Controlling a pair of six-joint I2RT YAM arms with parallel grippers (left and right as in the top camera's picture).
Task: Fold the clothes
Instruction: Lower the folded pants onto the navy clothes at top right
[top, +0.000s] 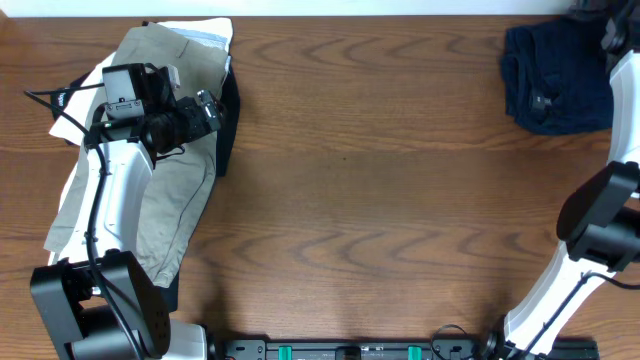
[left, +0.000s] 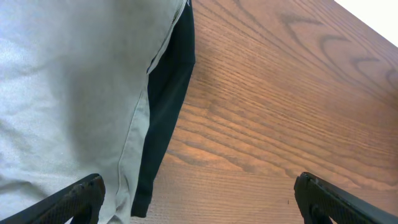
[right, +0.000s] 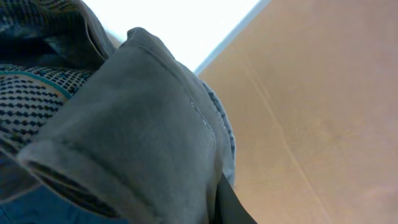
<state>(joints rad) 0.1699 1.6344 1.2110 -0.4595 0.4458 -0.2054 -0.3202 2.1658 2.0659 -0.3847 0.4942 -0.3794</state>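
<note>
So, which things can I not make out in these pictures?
Black garment: overhead, khaki shorts cover most of it.
Right gripper: overhead, cut off by the edge; right wrist view, grey cloth hides it.
White garment: overhead, left arm and khaki shorts cover it.

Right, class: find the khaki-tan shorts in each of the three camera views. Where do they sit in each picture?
Overhead: the khaki-tan shorts lie at the far left, running top to bottom.
Left wrist: they fill the left half.
Right wrist: not in it.
Shared landmark: the black garment along the shorts' right edge, seen in overhead and left wrist.
</note>
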